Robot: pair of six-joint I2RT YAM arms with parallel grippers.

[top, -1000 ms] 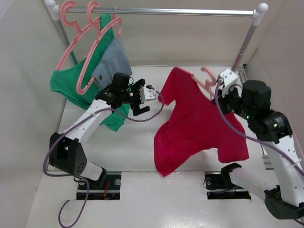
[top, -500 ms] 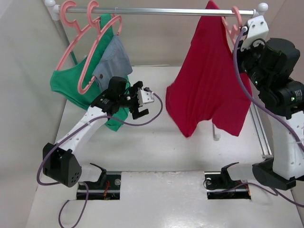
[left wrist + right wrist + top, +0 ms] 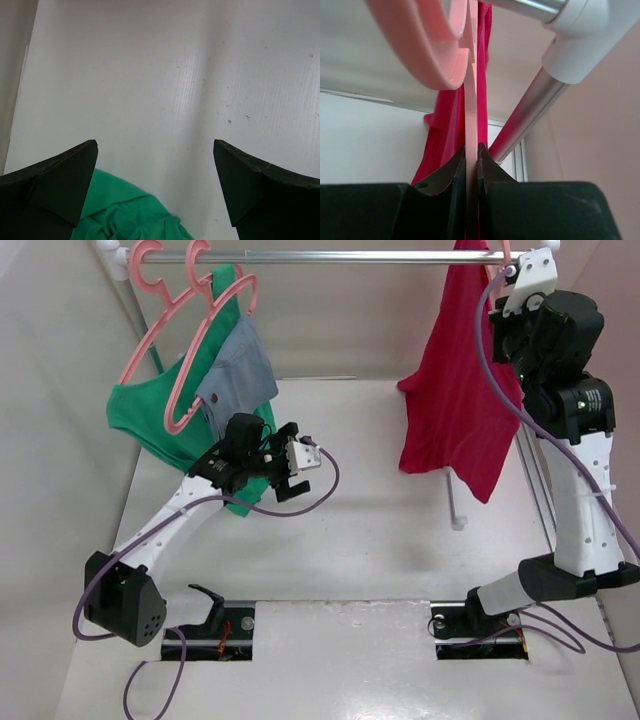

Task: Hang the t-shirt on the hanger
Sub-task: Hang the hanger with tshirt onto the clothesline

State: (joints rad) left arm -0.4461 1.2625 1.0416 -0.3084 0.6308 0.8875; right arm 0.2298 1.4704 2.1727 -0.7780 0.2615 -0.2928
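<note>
Crimson-red cloth t-shirt [image 3: 455, 410]: draped on thin salmon-pink plastic hanger [image 3: 471, 90], hanging below silver metal rail [image 3: 330, 257]. Right gripper [image 3: 471, 152]: pinching hanger's upright neck; hook directly above, beside rail. Left gripper [image 3: 155, 150]: spread, empty, well apart.

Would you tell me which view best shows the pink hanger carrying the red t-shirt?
The right wrist view: the hanger is close up, its thin stem pinched by the shut right gripper, hook curling above. The top external view shows only a pink sliver by the rail; the left wrist view shows none of it.
</note>
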